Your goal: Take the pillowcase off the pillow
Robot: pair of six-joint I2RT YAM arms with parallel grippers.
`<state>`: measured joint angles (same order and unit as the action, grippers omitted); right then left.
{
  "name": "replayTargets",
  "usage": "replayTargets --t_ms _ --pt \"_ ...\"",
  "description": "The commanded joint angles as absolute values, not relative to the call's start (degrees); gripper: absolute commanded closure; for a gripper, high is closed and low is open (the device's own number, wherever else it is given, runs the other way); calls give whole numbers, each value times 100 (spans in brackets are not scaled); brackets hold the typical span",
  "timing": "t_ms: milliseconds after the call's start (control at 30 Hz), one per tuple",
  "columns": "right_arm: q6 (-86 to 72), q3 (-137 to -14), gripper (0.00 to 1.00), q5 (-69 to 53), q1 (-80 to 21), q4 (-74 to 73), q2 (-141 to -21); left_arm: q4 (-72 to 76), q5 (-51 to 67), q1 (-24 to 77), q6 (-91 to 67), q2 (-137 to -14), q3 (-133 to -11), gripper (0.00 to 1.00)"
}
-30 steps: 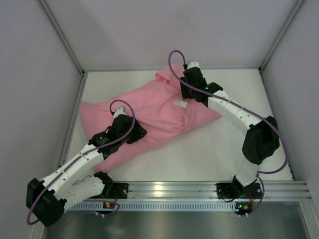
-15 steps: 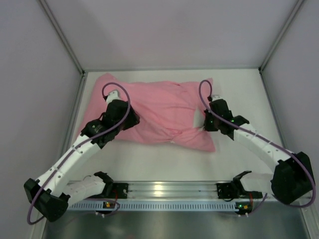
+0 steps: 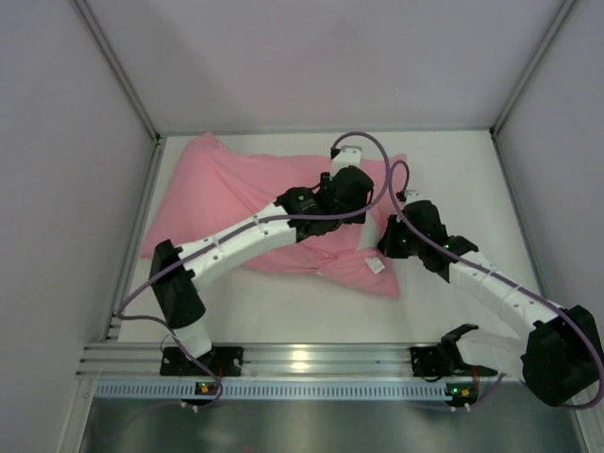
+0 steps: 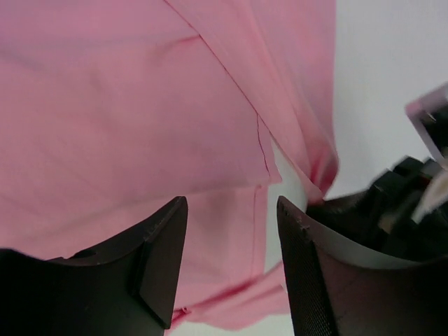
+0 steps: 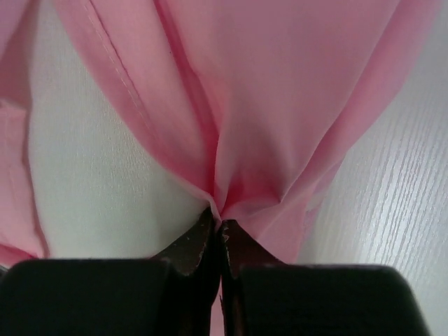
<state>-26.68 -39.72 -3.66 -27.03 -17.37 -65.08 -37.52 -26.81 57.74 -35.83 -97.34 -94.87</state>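
Pillowcase (image 5: 280,105), smooth pink cloth, gathers in soft pleats.

No writing, brand or number could be read in any view. The one likely label, a small white tag (image 3: 376,265) lying against the pink pillowcase (image 3: 226,184) just right of centre in the top view, showed only as a pale patch, too small for any print to be made out.
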Motion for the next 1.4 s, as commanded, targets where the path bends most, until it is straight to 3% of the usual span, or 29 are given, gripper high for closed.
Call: replayTargets --t_ms 0,367,667,833,933,967,1000,1367 --pt "-2874 -3885 100 -580 -2619 -1336 -6057 -4096 -3856 5888 -2858 -10194 -10343 41" --pt "-2918 -3841 100 -756 -2443 -1336 -5836 -4061 -4306 6222 -2751 -10907 -10459 36" --pt "-2936 -3797 100 -782 -2435 -1309 -5862 -3648 -3902 6284 -2804 -11022 -10275 33" --pt "-2988 -3788 100 -800 -2417 -1327 -5739 -4278 -4929 6214 -3030 -11434 -10642 31" --pt "-3023 -3762 100 -756 -2356 -1354 -5713 -4833 -5212 5969 -3295 -11540 -10679 54" --pt "-3041 -3744 100 -738 -2329 -1354 -5730 -4938 -5212 5776 -3348 -11436 -10487 83" --pt "-3058 -3727 100 -712 -2277 -1345 -5730 -5000 -5212 5679 -3410 -11330 -10372 98" --pt "-3059 -3489 100 -632 -1442 -1336 -5827 -5001 -4660 3334 -3648 -8184 -7727 100"
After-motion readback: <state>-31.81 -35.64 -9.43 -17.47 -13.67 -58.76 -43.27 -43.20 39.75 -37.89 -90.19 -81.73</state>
